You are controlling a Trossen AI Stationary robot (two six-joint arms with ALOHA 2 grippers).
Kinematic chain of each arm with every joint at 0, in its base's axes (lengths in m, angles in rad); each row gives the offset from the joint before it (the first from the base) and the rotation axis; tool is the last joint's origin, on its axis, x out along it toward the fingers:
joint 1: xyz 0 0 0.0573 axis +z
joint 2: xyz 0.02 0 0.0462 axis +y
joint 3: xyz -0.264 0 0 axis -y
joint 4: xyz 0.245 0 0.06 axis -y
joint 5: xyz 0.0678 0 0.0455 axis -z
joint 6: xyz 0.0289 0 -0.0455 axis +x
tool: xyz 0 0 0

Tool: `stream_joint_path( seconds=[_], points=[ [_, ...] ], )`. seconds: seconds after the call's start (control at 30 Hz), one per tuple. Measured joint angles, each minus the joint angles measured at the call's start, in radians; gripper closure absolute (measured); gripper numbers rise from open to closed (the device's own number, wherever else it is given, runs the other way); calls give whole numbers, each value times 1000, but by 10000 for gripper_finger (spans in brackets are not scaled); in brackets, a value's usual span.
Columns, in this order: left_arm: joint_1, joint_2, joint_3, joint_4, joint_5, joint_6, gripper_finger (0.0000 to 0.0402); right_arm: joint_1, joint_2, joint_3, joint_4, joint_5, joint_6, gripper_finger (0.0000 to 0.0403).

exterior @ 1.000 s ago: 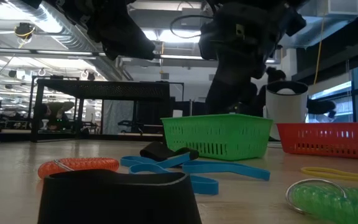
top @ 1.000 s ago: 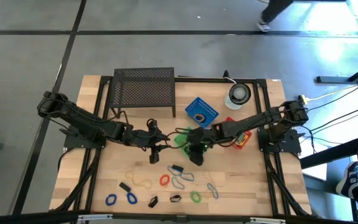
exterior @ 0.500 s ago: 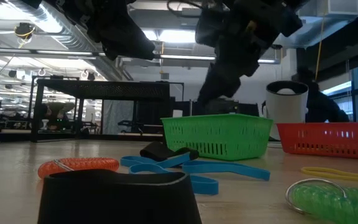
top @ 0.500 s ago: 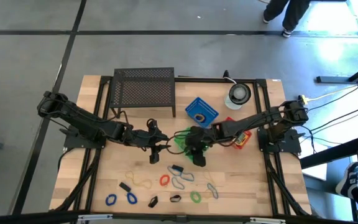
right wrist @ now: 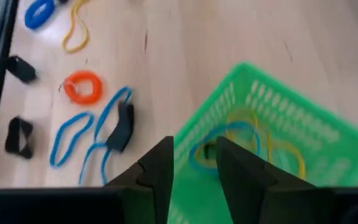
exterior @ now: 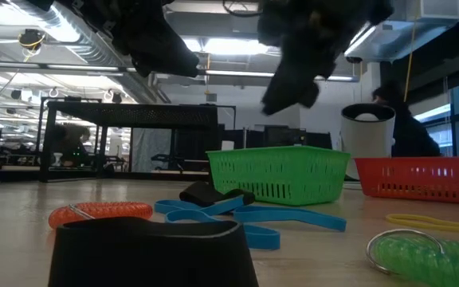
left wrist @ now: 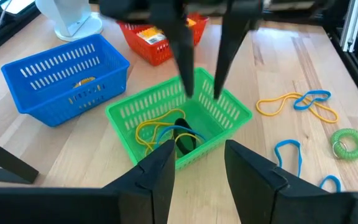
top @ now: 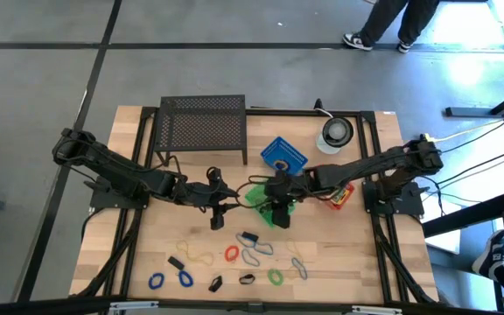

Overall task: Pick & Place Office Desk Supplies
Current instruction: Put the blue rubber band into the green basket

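Note:
Loose supplies lie near the table's near edge: a red coil (top: 232, 254), blue loops (top: 254, 254), a green coil (top: 275, 277), a yellow loop (top: 198, 256) and black clips (top: 176, 263). A green basket (left wrist: 179, 124) at mid-table holds yellow and blue loops and a black clip. My right gripper (left wrist: 202, 94) hangs open and empty just above this basket (right wrist: 272, 124). My left gripper (left wrist: 197, 168) is open, hovering left of the basket (top: 259, 194), holding nothing.
A blue basket (top: 283, 156) and a red basket (top: 339, 192) with a yellow-orange packet (left wrist: 151, 37) stand beside the green one. The black mesh rack (top: 202, 122) and the round white object (top: 335, 131) sit at the far edge. A person walks beyond the table.
My right gripper has risen out of the green basket and now hangs clear above its rim. The left arm has kept still. The loops on the table have not moved.

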Motion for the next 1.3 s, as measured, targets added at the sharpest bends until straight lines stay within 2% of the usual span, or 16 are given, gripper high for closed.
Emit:
stream_joint_path(
  seconds=[0.2,0.37,0.63,0.73,0.87,1.07,1.3],
  points=[
    [0,0,0,-25,0,0,270,93,-42,34,-272,42,236,284],
    [0,0,0,-25,-2,36,268,211,-25,32,-358,25,506,284],
    [0,0,0,-14,-26,55,271,313,5,32,-332,40,806,284],
    [0,0,0,-29,-25,54,272,336,27,32,-330,7,894,284],
    [0,0,-2,-65,-20,33,272,373,56,32,-318,-59,974,284],
    [-13,0,-5,-157,-29,-95,270,432,110,32,-292,-151,1118,284],
    [-51,0,-5,-144,-79,-139,274,480,183,35,-167,-165,1186,284]
  ],
)
